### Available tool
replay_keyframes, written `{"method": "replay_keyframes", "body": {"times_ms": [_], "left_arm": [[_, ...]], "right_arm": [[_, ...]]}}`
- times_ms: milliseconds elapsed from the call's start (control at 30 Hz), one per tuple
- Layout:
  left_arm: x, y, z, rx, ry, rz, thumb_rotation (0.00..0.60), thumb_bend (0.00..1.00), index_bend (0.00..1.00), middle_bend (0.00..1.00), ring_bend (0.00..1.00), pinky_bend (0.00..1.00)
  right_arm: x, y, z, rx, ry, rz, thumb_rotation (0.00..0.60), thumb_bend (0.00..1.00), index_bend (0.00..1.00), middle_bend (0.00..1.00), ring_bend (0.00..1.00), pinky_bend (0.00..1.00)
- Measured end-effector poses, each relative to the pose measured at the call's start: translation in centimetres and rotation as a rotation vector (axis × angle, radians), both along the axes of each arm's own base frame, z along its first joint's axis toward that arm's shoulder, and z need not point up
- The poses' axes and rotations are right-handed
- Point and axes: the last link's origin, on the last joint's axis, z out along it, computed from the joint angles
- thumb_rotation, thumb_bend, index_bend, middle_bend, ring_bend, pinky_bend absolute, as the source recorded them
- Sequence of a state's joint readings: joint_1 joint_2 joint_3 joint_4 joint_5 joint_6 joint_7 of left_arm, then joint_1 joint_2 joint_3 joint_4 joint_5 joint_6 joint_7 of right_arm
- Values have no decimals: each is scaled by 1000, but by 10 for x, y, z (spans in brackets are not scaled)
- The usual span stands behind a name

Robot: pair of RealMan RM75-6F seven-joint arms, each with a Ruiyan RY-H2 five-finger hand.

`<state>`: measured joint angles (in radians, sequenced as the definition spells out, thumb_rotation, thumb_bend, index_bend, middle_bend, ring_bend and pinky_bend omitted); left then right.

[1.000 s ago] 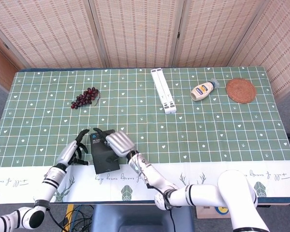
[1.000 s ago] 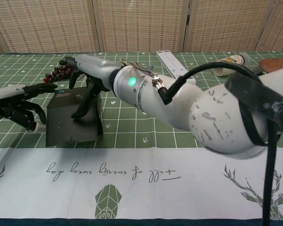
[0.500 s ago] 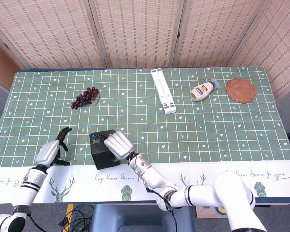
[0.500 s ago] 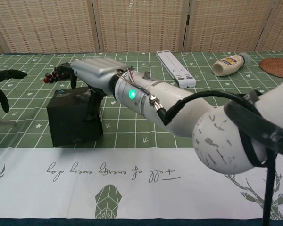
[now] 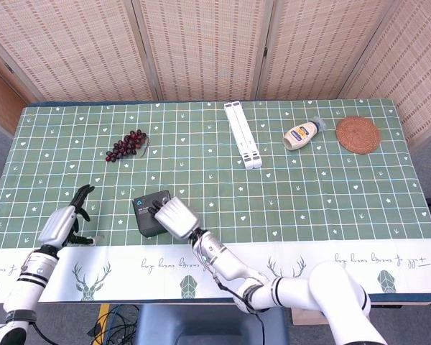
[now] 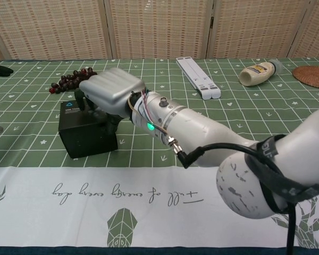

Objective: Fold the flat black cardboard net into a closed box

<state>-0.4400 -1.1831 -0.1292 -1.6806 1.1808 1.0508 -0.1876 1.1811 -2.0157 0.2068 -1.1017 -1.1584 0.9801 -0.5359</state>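
Box (image 5: 149, 211) now looks closed: black cube with blue mark on top, standing under and against right hand (image 5: 174, 216). Right hand rests on lid, fingertips down on top of it; grip or mere press, cannot tell. Left hand (image 5: 63, 224) well left of box, fingers spread, empty. Likely left: check flaps seated. Box's right face hidden behind right hand; left hand mostly cut off in chest view.
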Motion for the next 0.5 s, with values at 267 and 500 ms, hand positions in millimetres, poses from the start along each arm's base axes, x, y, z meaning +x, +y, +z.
{"method": "replay_keyframes", "body": {"times_ms": [267, 500], "left_arm": [[-2, -2, 3, 3, -4, 1, 600, 117, 0, 0, 443, 635], [-2, -2, 8, 27, 16, -9, 600, 117, 0, 0, 336, 577]], "right_arm": [[-3, 2, -3, -25, 13, 28, 600, 406, 378, 391, 676, 1000], [-8, 4, 16, -29, -41, 19, 600, 405, 276, 325, 674, 1000]]}}
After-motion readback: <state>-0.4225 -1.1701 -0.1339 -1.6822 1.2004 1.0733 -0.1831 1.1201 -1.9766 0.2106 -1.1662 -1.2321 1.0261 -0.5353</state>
